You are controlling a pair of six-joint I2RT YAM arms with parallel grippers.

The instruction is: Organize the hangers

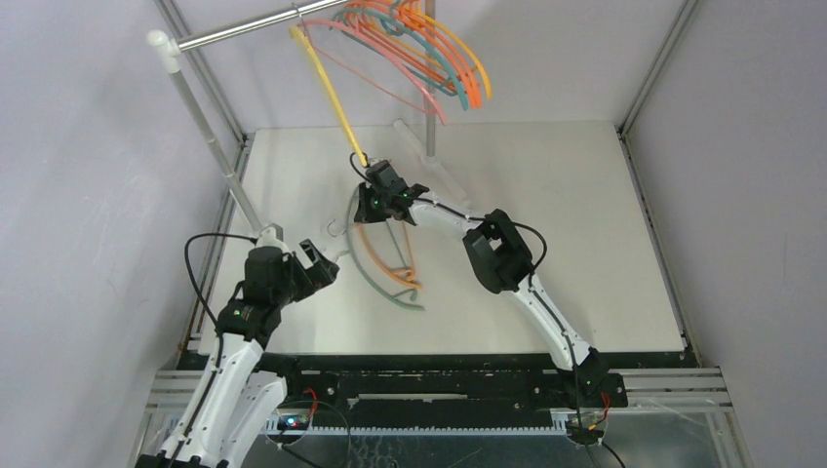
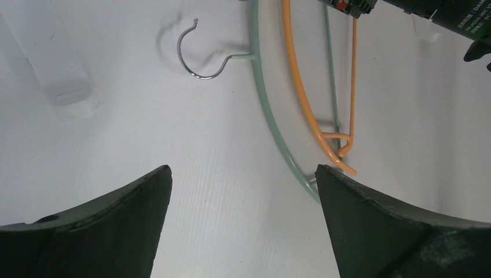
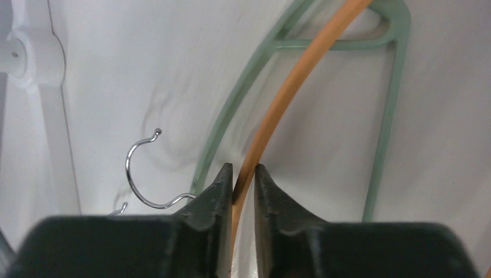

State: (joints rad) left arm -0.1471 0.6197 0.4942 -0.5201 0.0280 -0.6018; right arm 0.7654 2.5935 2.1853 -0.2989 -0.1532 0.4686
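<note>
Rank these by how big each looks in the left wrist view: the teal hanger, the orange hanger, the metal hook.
1. teal hanger and orange hanger, unranked: both leave the frame at the top edge, so their full extent is hidden.
2. metal hook: plainly the smallest, wholly in view.

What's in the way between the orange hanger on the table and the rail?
The yellow hanger slants from the rail down toward the right gripper, which pinches the orange hanger. The teal hanger crosses it.
</note>
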